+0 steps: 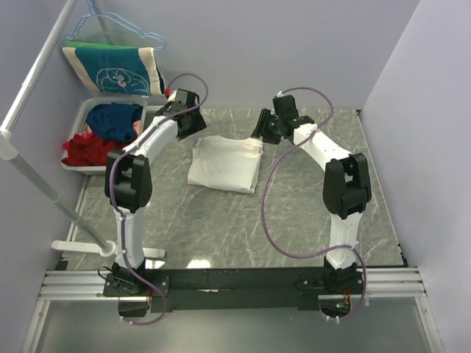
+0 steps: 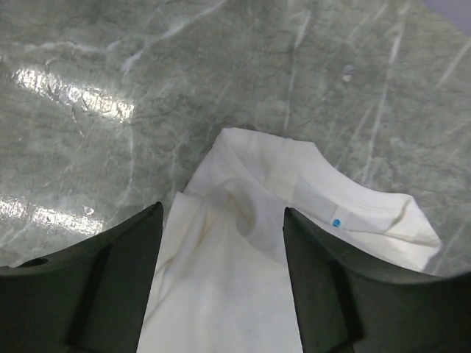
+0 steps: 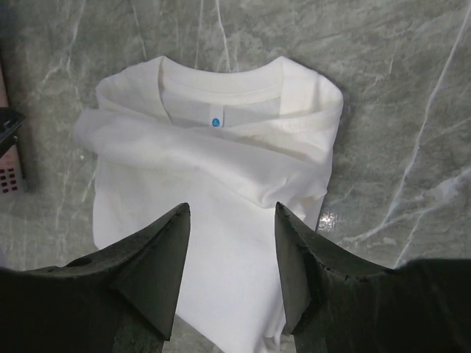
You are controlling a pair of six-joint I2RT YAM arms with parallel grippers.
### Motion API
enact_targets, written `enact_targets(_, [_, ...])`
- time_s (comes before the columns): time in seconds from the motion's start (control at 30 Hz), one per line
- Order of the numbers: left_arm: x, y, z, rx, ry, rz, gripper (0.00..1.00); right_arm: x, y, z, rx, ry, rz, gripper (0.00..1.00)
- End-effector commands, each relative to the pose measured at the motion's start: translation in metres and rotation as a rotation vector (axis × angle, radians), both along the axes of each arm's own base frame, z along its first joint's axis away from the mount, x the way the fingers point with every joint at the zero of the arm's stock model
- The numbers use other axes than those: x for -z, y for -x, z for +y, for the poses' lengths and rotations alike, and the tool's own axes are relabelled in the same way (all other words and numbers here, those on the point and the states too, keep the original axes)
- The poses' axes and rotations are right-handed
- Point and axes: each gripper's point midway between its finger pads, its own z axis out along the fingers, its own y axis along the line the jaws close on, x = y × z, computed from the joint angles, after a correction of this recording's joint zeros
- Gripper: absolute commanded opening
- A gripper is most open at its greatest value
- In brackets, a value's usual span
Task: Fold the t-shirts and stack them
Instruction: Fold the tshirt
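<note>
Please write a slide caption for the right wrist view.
The right gripper, jaws open, over the folded white t-shirt on a grey marbled table.

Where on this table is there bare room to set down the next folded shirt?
The widest bare marble lies in front of the folded t-shirt, between the two arms, down to the near rail. A narrower strip runs right of the right arm. The far left is crowded: the basket of clothes, the pole stand and the left arm.
</note>
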Motion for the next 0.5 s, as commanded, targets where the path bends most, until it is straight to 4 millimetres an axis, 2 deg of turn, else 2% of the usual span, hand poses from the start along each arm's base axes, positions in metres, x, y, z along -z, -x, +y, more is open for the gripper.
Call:
enact_targets(0.0, [-0.06,0.008,-0.017,0.102,0.074,-0.129,0.7,-0.043,0.003,0.01,-0.026,-0.053,-0.066,0.57])
enact_targets(0.23, [-0.035,0.039,-0.039,0.209,0.07,-0.05,0.6,-0.023,0.036,0.04,-0.112,-0.017,-0.023,0.55])
enact_targets(0.37, [-0.019,0.044,-0.047,0.225,0.066,-0.01,0.48,-0.009,0.039,0.047,-0.119,-0.02,0.018,0.54])
enact_targets(0.4, [-0.009,0.047,-0.048,0.225,0.065,0.02,0.46,-0.006,0.038,0.047,-0.12,-0.019,0.025,0.54])
enact_targets(0.47, [-0.004,0.044,-0.05,0.218,0.064,0.028,0.46,0.001,0.037,0.05,-0.123,-0.023,0.039,0.54])
